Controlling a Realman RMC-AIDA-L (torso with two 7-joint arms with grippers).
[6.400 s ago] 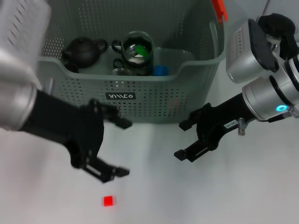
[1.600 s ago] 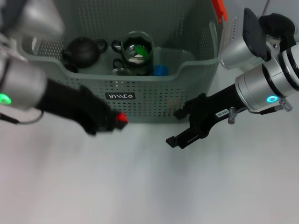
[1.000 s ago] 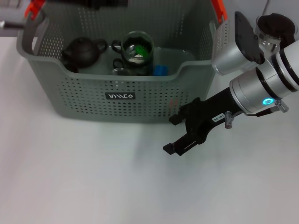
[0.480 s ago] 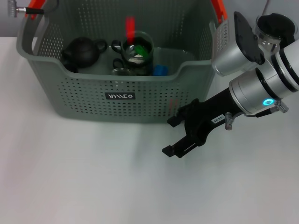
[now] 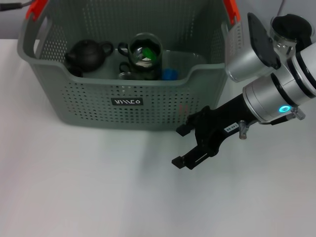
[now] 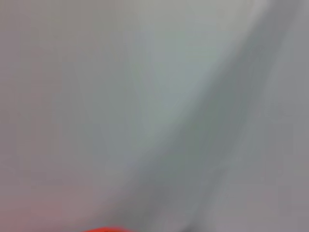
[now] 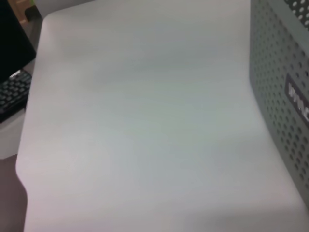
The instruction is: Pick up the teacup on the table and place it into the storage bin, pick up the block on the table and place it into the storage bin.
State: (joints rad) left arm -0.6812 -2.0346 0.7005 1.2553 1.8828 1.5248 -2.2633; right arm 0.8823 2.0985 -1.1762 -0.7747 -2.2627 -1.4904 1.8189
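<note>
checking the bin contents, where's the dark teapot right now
In the head view, the small dark round teapot sits inside the grey-green perforated plastic storage bin, toward the robot's left, beside the glass teacup holding something green.

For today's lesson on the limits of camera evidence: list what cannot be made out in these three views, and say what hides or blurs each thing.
- Red block: not seen in the storage bin; the bin's front wall hides much of the floor.
- Left gripper: outside the head view; the left wrist view is only blur with an orange smear at the edge.
- Right gripper: absent from its own wrist view, which shows table and bin wall.
</note>
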